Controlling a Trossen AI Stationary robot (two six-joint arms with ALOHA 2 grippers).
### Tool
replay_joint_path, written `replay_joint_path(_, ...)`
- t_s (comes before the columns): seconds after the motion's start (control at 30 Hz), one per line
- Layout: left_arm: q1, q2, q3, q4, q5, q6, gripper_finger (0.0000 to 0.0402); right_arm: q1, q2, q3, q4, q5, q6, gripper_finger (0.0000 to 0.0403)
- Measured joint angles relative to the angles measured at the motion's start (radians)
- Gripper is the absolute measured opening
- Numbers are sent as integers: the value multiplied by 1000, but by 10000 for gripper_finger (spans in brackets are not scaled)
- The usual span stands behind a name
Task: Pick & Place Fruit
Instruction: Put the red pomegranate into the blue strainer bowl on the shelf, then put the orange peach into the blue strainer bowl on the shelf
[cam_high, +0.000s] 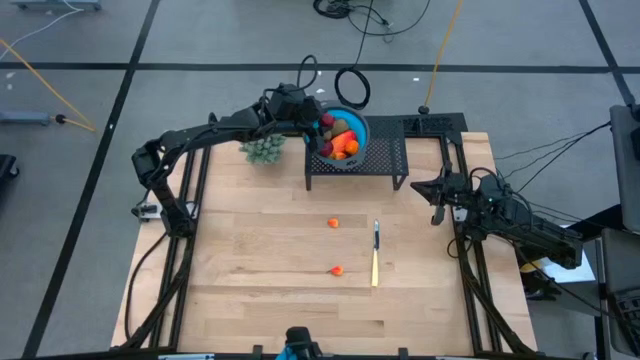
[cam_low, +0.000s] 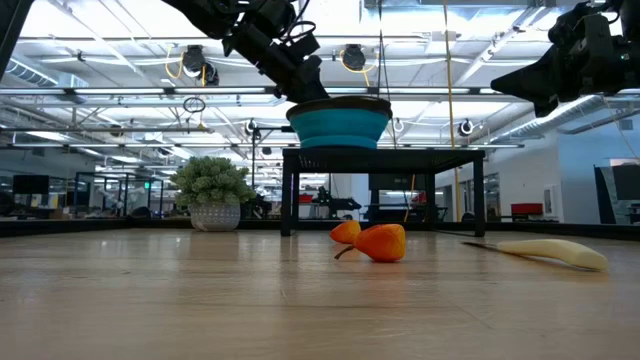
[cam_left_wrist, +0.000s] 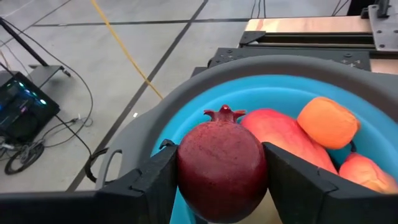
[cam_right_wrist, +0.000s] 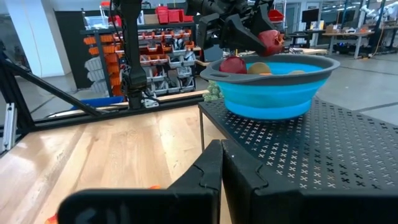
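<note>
Blue bowl (cam_high: 345, 135) with grey rim: stands on a black perforated stand (cam_high: 385, 160) at the far side of the tabletop (cam_high: 250, 260). Contents: an orange-red mango-like fruit (cam_left_wrist: 283, 134), a small orange fruit (cam_left_wrist: 328, 122), another orange-red piece partly cut off at the frame edge.

Left end effector (cam_left_wrist: 222, 171): over the bowl's left side, fingers clamped on a dark red pomegranate-like fruit (cam_left_wrist: 222, 168), held just above the contents.

Right end effector (cam_right_wrist: 221, 168): waits over the tabletop's right side, fingers pressed together, holding nothing.

Loose on the tabletop: two small orange fruits (cam_high: 333, 223) (cam_high: 337, 270); a knife (cam_high: 376, 255) just beside them; a pale green bushy plant (cam_high: 264, 149) left of the stand.
</note>
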Motion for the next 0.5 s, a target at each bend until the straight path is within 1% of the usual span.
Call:
replay_joint_path(0.2,0,0,0,0,-5,0,244,0,0,0,0,0,16,0)
replay_joint_path(0.33,0,0,0,0,-6,3,244,0,0,0,0,0,16,0)
replay_joint_path(0.5,-6,-27,6,-19,-43,18,244,0,0,0,0,0,16,0)
